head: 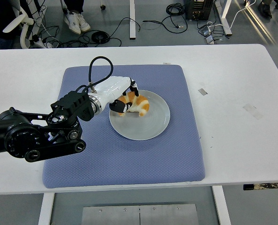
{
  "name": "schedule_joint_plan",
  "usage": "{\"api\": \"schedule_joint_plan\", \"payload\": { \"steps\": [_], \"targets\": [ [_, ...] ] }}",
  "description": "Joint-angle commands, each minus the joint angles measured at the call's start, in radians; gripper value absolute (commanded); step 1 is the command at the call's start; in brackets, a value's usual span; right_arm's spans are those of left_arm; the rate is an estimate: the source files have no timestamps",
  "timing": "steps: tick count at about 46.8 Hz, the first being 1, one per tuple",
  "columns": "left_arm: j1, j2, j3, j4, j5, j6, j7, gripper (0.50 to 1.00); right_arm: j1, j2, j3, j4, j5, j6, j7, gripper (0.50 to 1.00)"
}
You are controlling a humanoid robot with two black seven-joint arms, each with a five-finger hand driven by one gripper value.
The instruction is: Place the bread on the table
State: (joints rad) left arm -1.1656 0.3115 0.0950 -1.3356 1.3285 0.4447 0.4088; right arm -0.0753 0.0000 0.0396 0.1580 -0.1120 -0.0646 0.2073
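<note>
The bread is a golden croissant (136, 105). My left hand (124, 97) is shut on it, with dark fingertips on its left end and top. The croissant is over the left part of a grey-white plate (153, 124) and looks slightly lifted off it. The plate sits on a blue-grey mat (176, 150) on the white table (242, 136). My left arm (40, 133) comes in from the left edge over the mat. My right hand is out of view.
Small tape marks (202, 91) lie on the table right of the mat. Past the far edge are cables (101, 35), table legs, a chair base and a person's white shoes (75, 21) on the floor.
</note>
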Motion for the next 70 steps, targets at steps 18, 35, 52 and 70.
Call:
{"api": "schedule_joint_plan", "payload": {
  "steps": [18,35,52,70],
  "targets": [
    [-0.039,0.069,-0.018,-0.001,-0.015,-0.004,-0.001,0.501,0.0,0.0,0.0,0.0,0.0,0.0,0.0,1.0],
    [-0.056,0.167,-0.024,-0.001,-0.031,-0.012,-0.005,0.501,0.0,0.0,0.0,0.0,0.0,0.0,0.0,1.0],
    [0.0,0.265,-0.009,0.03,-0.023,-0.009,-0.018,0.502,0.0,0.0,0.0,0.0,0.0,0.0,0.0,1.0],
    [0.05,0.255,0.009,0.078,-0.02,0.011,-0.03,0.502,0.0,0.0,0.0,0.0,0.0,0.0,0.0,1.0]
  ]
}}
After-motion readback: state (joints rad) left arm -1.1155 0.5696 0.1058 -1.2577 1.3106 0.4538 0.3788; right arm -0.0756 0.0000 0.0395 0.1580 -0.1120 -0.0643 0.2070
